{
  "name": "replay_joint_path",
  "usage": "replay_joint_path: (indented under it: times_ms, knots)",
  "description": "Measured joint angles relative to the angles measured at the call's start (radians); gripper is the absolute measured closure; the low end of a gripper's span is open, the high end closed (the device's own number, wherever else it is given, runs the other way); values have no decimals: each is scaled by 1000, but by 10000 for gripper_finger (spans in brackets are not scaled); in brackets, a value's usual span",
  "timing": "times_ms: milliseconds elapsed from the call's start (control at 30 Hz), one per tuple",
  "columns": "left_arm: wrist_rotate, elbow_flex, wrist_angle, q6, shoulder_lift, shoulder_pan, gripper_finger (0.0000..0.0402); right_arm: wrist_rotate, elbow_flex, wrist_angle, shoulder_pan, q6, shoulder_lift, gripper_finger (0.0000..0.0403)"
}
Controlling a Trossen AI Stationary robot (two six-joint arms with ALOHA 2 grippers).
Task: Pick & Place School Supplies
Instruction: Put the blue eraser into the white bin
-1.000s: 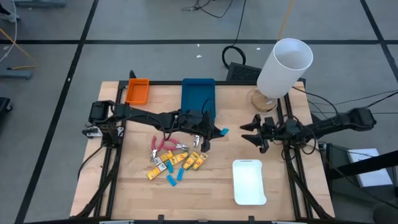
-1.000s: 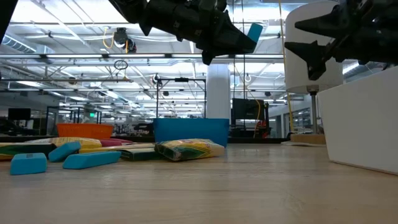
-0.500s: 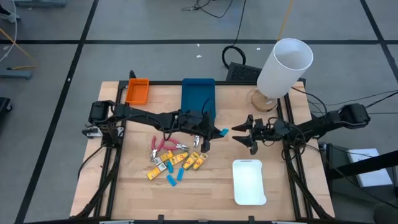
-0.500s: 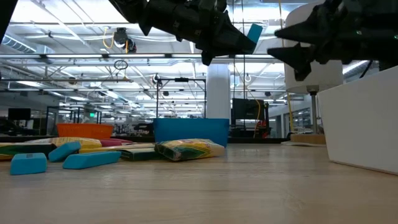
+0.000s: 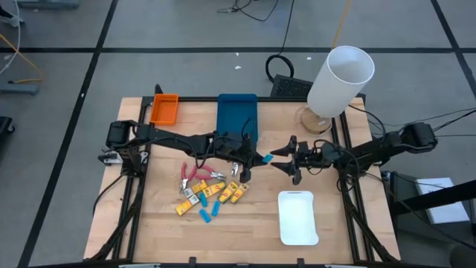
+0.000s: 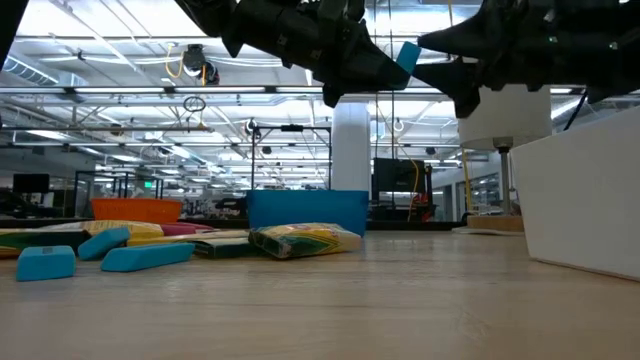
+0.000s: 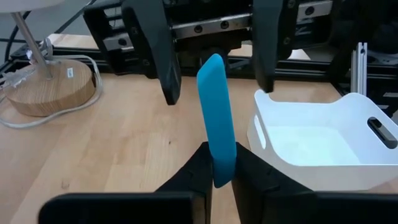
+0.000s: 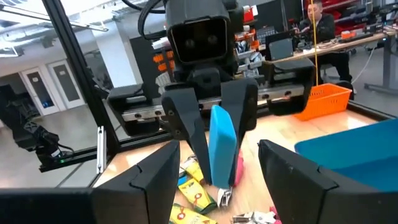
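My left gripper (image 5: pixel 251 158) hangs above the middle of the table, shut on a light-blue block (image 5: pixel 265 158) that sticks out past its fingertips toward the table's right. My right gripper (image 5: pixel 281 159) comes level from the right and is open. In the left wrist view its two fingers (image 7: pixel 157 57) stand on either side of the block's free end (image 7: pixel 212 65) with gaps, touching nothing. The other school supplies, yellow pieces (image 5: pixel 217 192), red-handled pliers (image 5: pixel 196 173) and blue blocks (image 5: pixel 208 214), lie in a pile on the table below the left arm. My left gripper pinches the block's near end (image 7: pixel 221 173) between its two fingers (image 7: pixel 194 169). The fingers come from the table's left, slanting a little down, and lie along the block. The block juts out beyond the fingertips (image 8: pixel 222 146), lifted clear of the table.
An orange tray (image 5: pixel 164 109) and a blue tray (image 5: pixel 237 115) stand at the far edge, and a white tray (image 5: pixel 297 218) near the front right. A white lamp (image 5: pixel 340 80) on a wooden base stands at the far right corner. People sit at desks beyond the table (image 8: pixel 316 18).
My right gripper has travelled toward the table's left and slightly up, closing in on the blue block until its open fingers flank the block's free end. The left gripper and the block have kept still.
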Motion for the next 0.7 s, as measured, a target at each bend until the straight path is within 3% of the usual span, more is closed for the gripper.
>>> replay_joint_path:
  times_ms: [533,700]
  knots:
    - [0,0,2,2,0,0,362,1,38,5,-1,-15,60,195]
    - [0,0,2,3,0,0,369,1,38,31,-1,-15,73,228]
